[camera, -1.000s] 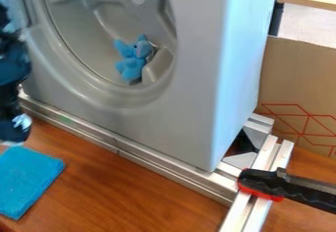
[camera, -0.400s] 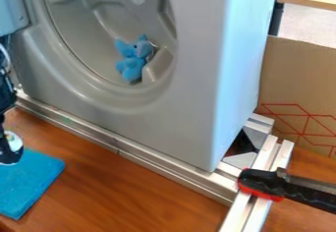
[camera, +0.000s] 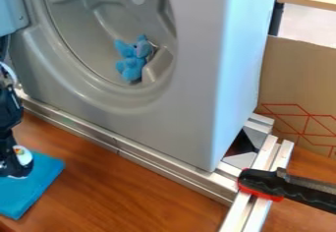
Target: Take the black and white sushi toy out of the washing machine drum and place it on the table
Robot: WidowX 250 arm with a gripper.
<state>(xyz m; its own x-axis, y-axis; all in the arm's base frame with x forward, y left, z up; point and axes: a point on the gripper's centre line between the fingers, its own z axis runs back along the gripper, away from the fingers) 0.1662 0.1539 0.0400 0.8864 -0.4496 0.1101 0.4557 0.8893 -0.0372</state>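
While a silver-grey washing machine (camera: pixel 187 103) stands unmoved on a wooden desk (camera: pixel 138 191), the black gripper (camera: pixel 16 169) at the left edge has come down and, most recently, edged a little to the right. Its lower end now overlaps the upper part of a flat blue cloth (camera: pixel 29 189), where a moment ago it was seen higher up, near the cloth's far edge. This brings the cloth closest to the gripper, while the blue soft toy (camera: pixel 132 64) sits untouched and has not shifted, low inside the machine's round opening.

How far apart the jaws are cannot be told, nor whether they grip anything. A small white patch with a touch of orange shows at the gripper's lower end; it is unclear whether it is a part of the gripper or something held. Contact with the cloth is also uncertain, and the cloth runs off the left edge, partly covered by the gripper. The light blue door (camera: pixel 12 10) at upper left is cut off too. Metal rails (camera: pixel 121 146) run along the machine's base, with a black and red clamp (camera: pixel 289 187), also cropped, at lower right.
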